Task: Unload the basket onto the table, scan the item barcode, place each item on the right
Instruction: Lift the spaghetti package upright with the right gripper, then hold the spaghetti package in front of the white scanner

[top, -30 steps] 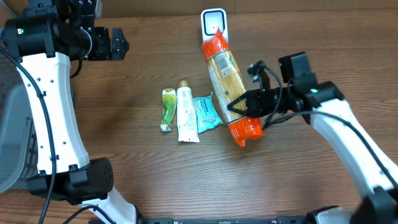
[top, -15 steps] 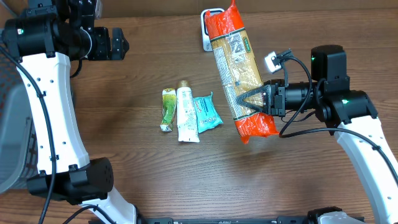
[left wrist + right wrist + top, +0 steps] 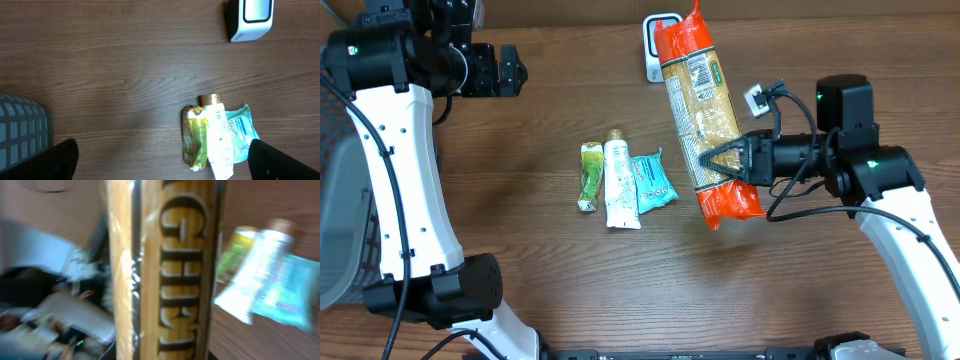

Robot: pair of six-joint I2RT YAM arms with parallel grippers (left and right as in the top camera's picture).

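The item is a long spaghetti packet (image 3: 698, 110), yellow with orange-red ends. It hangs above the table, tilted, and my right gripper (image 3: 725, 160) is shut on its lower half. Its upper end overlaps the white scanner (image 3: 650, 50) at the table's far edge. A white printed label (image 3: 698, 70) on the packet faces up. The middle of the right wrist view is filled by the packet (image 3: 170, 270), with large brown letters. My left gripper (image 3: 510, 70) stands open and empty at the far left, well away from the scanner (image 3: 252, 17).
A green sachet (image 3: 590, 175), a white tube (image 3: 620, 185) and a teal pouch (image 3: 653, 182) lie side by side at the table's middle. A grey basket (image 3: 340, 230) stands at the left edge.
My right gripper has lifted the spaghetti packet off the table and swung its upper end over the scanner. Over the last half second it barely moved. The left arm is still.
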